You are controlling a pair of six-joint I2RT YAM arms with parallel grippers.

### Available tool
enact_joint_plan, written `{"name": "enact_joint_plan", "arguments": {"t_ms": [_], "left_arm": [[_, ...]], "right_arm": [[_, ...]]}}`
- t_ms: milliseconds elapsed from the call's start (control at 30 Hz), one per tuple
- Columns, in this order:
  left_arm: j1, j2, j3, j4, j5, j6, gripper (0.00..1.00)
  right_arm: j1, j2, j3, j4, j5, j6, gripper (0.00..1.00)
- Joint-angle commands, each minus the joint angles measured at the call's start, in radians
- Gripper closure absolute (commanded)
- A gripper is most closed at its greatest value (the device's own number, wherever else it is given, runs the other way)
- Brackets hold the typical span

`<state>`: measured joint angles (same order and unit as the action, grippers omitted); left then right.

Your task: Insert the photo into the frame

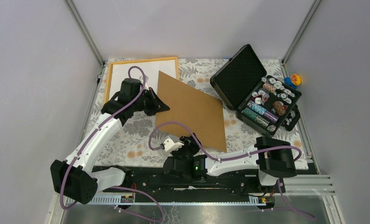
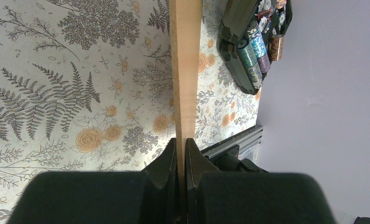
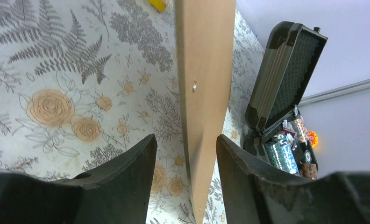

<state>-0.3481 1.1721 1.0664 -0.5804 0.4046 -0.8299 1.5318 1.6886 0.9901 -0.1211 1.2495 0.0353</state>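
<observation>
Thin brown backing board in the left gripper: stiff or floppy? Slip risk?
Probably stiff: the thin brown backing board runs straight out from the shut left gripper, no visible sag. Likely light, being so thin. Faces look smooth, so it may pivot in that single pinch; the right gripper, jaws open astride the edge, isn't gripping yet.

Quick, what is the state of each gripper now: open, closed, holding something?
Left gripper: closed on the edge of the brown backing board.
Right gripper: open, one finger on either side of the board's edge, not gripping it yet.
</observation>
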Motion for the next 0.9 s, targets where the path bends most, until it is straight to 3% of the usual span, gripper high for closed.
{"name": "enact_joint_plan", "arguments": {"t_ms": [0,167,400,467,667,767,867], "left_arm": [[0.014,-0.021,0.02,-0.021,-0.039,0.018,0.98],[0.016,-0.036,0.02,-0.021,-0.033,0.015,0.96],[0.015,-0.043,0.046,-0.021,-0.017,0.027,0.86],[0.015,-0.046,0.064,-0.021,-0.016,0.039,0.7],[0.017,-0.075,0.181,-0.058,-0.094,0.098,0.06],[0.017,-0.086,0.287,-0.09,-0.198,0.122,0.01],[0.017,-0.148,0.321,-0.054,-0.298,0.127,0.01]], "right_arm": [[0.001,0.002,0.005,0.153,0.084,-0.022,0.46],[-0.016,0.003,-0.008,0.214,0.101,-0.069,0.57],[-0.028,-0.079,-0.052,0.375,0.098,-0.188,0.87],[-0.028,-0.1,-0.063,0.441,0.096,-0.249,0.99],[-0.037,-0.182,-0.079,0.537,0.068,-0.34,1.0],[-0.052,-0.243,-0.085,0.531,0.032,-0.326,1.0],[-0.094,-0.321,-0.072,0.417,-0.041,-0.214,1.0]]}}
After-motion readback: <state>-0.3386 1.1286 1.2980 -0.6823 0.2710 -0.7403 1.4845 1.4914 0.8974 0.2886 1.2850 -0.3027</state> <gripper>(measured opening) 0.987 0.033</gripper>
